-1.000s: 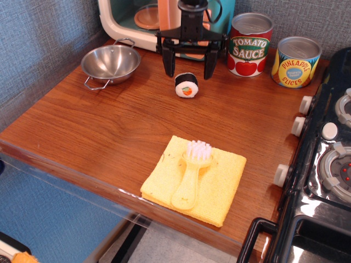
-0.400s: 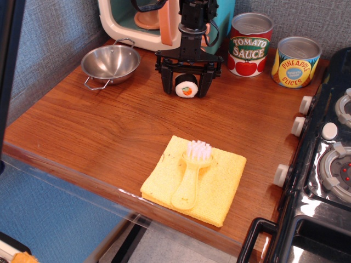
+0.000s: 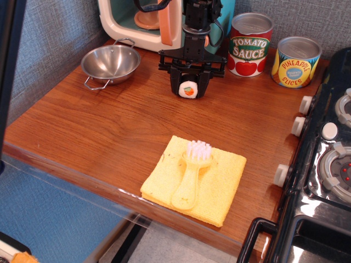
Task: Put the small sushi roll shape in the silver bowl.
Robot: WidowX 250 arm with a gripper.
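- Sitting on the wooden table (image 3: 98,137), the small sushi roll shape (image 3: 188,89) is now squeezed between the two black fingers of the gripper (image 3: 189,87), which were spread wide on each side of it a moment ago.
- The fingers have come in close and press on both sides of the roll (its orange-and-green middle faces the camera), so the gripper looks clamped on it.
- A second ago the gripper hung higher and behind the roll; it has since come down around it and closed.
- The roll seems to have stayed in almost the same spot, and whether it has left the wood yet cannot be told.
- This means the grab part of the job looks done, and lifting probably comes next.
- The silver bowl (image 3: 110,64) waits to the left of the roll, well apart, and has nothing in it.
- The tomato sauce can (image 3: 250,45) and the pineapple can (image 3: 296,62) stand to the right, out of the way.
- Nearer the front, the yellow cloth (image 3: 195,179) with the brush (image 3: 192,175) on it has not moved.
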